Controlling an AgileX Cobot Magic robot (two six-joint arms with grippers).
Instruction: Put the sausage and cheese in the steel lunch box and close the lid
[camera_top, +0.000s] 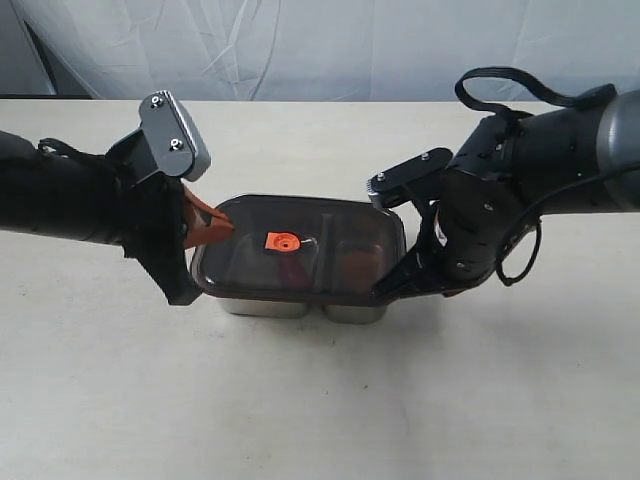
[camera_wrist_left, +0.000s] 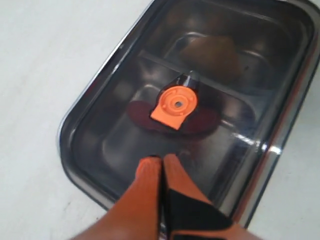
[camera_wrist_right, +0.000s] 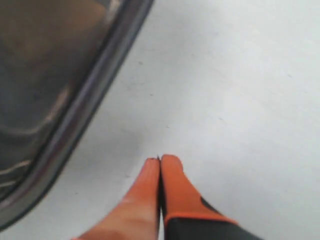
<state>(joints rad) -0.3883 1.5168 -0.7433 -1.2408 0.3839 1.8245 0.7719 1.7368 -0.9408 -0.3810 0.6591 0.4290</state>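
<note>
The steel lunch box (camera_top: 262, 307) stands mid-table with the dark translucent lid (camera_top: 340, 220) lying on top of it, its orange valve tab (camera_top: 281, 241) in the middle. Through the lid (camera_wrist_left: 115, 90) I see the dark red sausage (camera_wrist_left: 207, 121) under the tab (camera_wrist_left: 175, 106) and a dim brownish cheese (camera_wrist_left: 212, 52) in the other compartment. My left gripper (camera_wrist_left: 161, 159) is shut and empty, its tips over the lid's left end (camera_top: 222, 224). My right gripper (camera_wrist_right: 160, 160) is shut and empty above the bare table beside the box's rim (camera_wrist_right: 85, 102); the exterior view hides its fingertips.
The table (camera_top: 320, 400) is pale and bare around the box. A white cloth backdrop (camera_top: 300, 45) hangs behind the far edge. Both dark arms flank the box, the left arm (camera_top: 70, 200) and the right arm (camera_top: 520, 200).
</note>
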